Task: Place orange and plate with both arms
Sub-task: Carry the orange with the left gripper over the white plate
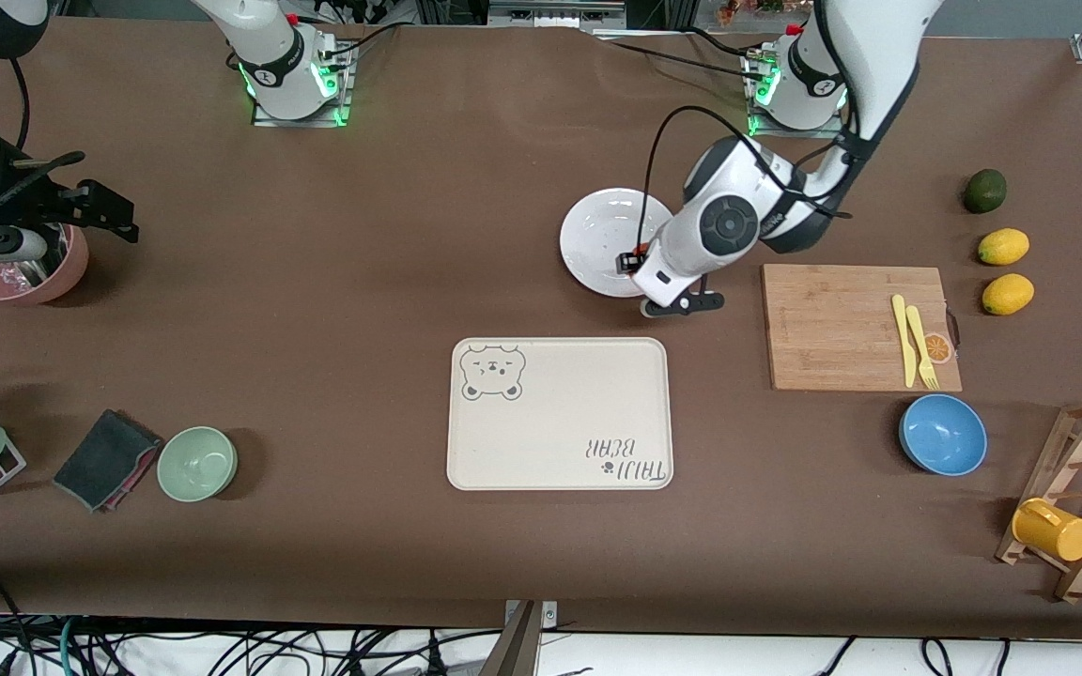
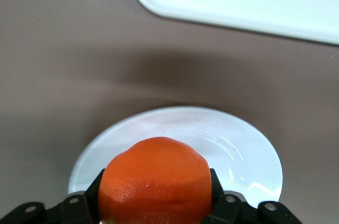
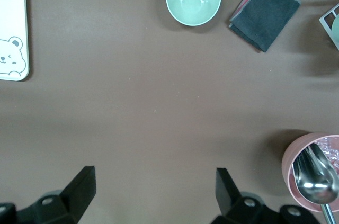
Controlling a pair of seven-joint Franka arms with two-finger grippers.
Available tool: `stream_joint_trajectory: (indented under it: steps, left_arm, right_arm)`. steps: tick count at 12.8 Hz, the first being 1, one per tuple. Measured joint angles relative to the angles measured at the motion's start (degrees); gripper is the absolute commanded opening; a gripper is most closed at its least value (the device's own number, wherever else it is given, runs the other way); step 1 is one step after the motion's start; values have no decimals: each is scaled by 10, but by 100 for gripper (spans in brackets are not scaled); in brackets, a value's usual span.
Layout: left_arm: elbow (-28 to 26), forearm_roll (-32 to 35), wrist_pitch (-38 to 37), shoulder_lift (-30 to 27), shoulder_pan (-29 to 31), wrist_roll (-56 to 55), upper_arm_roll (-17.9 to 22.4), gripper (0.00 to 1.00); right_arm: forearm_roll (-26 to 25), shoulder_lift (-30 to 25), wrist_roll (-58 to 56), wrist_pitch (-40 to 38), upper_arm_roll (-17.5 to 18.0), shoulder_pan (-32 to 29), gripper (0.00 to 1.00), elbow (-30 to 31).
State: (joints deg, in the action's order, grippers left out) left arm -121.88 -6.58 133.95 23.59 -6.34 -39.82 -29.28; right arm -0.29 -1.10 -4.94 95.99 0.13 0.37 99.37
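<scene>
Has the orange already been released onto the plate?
No: in the left wrist view the left tool is shut on the orange, holding it above the plate.

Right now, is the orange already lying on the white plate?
Not yet. The left pincer is shut on the orange, holding it over the plate, whose centre looks bare.

Bystander items on brown tabletop (image 1: pixel 363 282)

Bear-print tray (image 1: pixel 560 413) mid; cutting board (image 1: pixel 856 324) w/ yellow knife & fork (image 1: pixel 921 349); blue bowl (image 1: pixel 942 434), green bowl (image 1: pixel 196 462), dark cloth (image 1: pixel 104 458), 2 lemons (image 1: pixel 1003 246), lime (image 1: pixel 984 191), pink bowl (image 1: pixel 29 272), mug rack (image 1: pixel 1081 502).
</scene>
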Motion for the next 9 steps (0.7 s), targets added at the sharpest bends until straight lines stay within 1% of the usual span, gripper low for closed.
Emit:
stream_joint_trajectory:
  steps: [1,2,6,8,9]
  left_arm:
    - [-20,0,28,0,-5,-12,-9,19]
    - [-32,0,41,0,-11,-20,-12,21]
    - [-47,0,63,3,-24,-31,-14,25]
    - [-52,0,85,14,-32,-49,-14,29]
    - [-53,0,91,21,-33,-51,-14,54]
  right_arm:
    - [0,0,0,0,0,0,100,0]
    - [0,0,0,0,0,0,100,0]
    - [0,0,0,0,0,0,100,0]
    - [0,0,0,0,0,0,100,0]
    - [0,0,0,0,0,0,100,0]
